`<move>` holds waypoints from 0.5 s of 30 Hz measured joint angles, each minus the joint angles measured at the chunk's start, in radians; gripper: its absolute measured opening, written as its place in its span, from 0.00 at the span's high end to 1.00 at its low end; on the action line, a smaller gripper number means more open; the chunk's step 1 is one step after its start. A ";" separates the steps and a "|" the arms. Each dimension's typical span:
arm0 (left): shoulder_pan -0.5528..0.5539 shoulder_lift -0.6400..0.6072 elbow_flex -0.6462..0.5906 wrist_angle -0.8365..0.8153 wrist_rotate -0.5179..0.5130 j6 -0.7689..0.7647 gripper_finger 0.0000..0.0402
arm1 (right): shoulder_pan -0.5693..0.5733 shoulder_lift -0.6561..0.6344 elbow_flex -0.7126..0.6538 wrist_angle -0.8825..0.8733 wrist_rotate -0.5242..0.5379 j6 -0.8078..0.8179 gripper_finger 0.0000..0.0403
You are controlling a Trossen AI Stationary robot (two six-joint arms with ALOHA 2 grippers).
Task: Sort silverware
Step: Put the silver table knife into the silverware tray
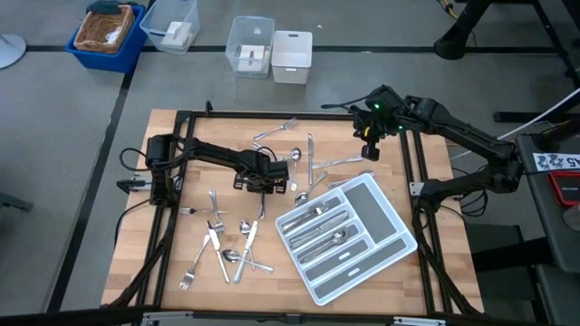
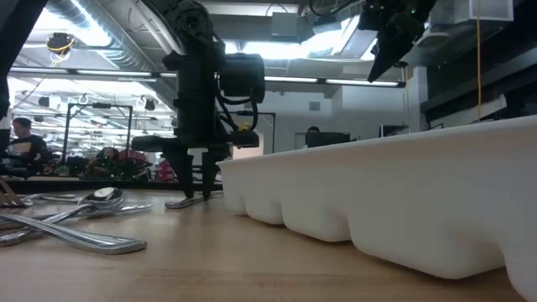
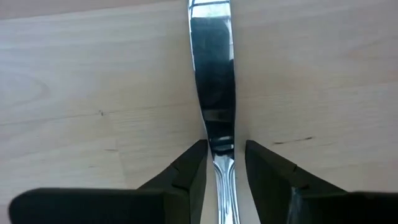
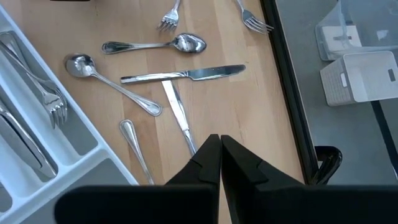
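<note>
Silver forks, spoons and knives lie scattered on the wooden table, one group near the left [image 1: 227, 244] and another toward the far edge [image 1: 304, 163]. The light grey tray [image 1: 399, 244] sits right of centre, slanted, with several pieces in its compartments. My left gripper [image 1: 258, 184] is down at the table, open, its fingers straddling a table knife [image 3: 213, 68]. In the low view the left gripper [image 2: 197, 189] points straight down. My right gripper [image 4: 219, 152] hangs high over the far right of the table, shut and empty, above a crossed knife [image 4: 186, 74] and spoons. My left gripper comes from above, pointing down, with one finger [image 3: 193, 168] on each side of the knife's neck [image 3: 219, 149], where blade meets handle, and lies across the knife. Whether the fingers touch the metal I cannot tell. The knife lies flat on the wood.
Black frame rails [image 1: 412, 172] run along the table's edges. Beyond the far edge stand clear boxes [image 1: 251, 45], a white box [image 1: 292, 56] and a blue bin [image 1: 109, 36]. The tray's tall wall [image 2: 403, 193] fills the near right of the low view.
</note>
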 joint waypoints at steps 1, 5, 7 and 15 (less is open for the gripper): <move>0.000 0.000 0.000 -0.006 0.001 0.000 0.75 | 0.000 0.000 0.000 0.000 0.000 0.000 0.96; 0.001 0.002 0.001 -0.037 0.018 0.005 0.75 | 0.000 0.000 0.000 0.001 0.000 0.000 0.96; 0.000 0.002 0.000 -0.067 0.027 0.024 0.75 | 0.000 0.000 0.000 0.001 0.000 0.000 0.96; 0.001 0.002 -0.002 -0.073 0.030 0.083 0.85 | 0.000 0.000 0.000 0.001 0.000 0.000 0.96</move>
